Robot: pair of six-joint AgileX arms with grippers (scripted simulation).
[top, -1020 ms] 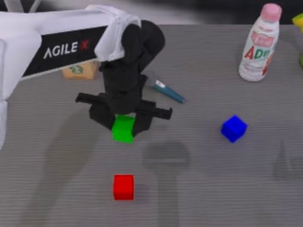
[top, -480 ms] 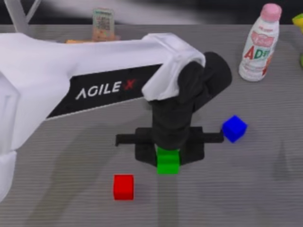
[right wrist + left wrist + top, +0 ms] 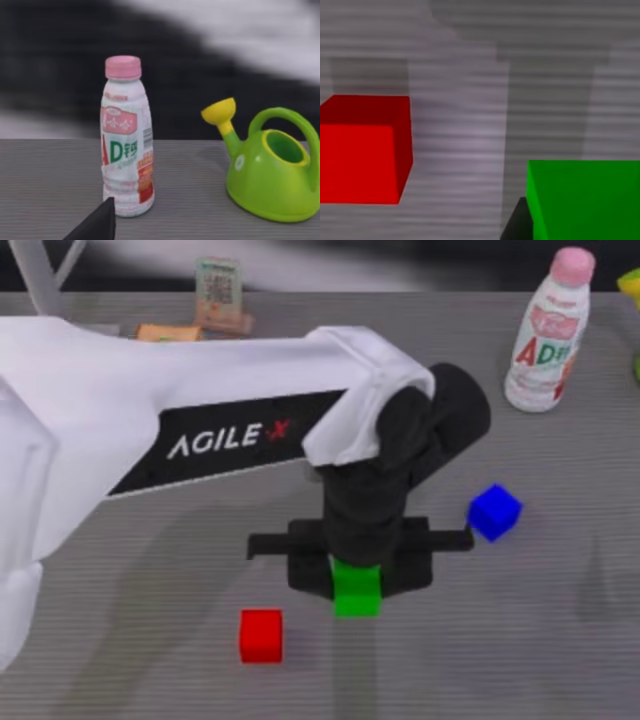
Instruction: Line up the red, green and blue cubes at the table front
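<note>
— Moved: left gripper [image 3: 357,585], barely shifted, clamps small bright green cube [image 3: 356,588] lower centre.
— Others?
— Small bright red cube [image 3: 261,635] lower left; deep blue cube [image 3: 494,512] right, grey ribbed table [image 3: 520,640].

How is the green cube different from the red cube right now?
The green cube sits between the fingers of the left gripper; the red cube sits free on the table, touched by nothing. In the top view the green cube lies to the right of the red one and a little further back, with a gap between them. They differ in colour. Both are plain cubes that look the same size.
</note>
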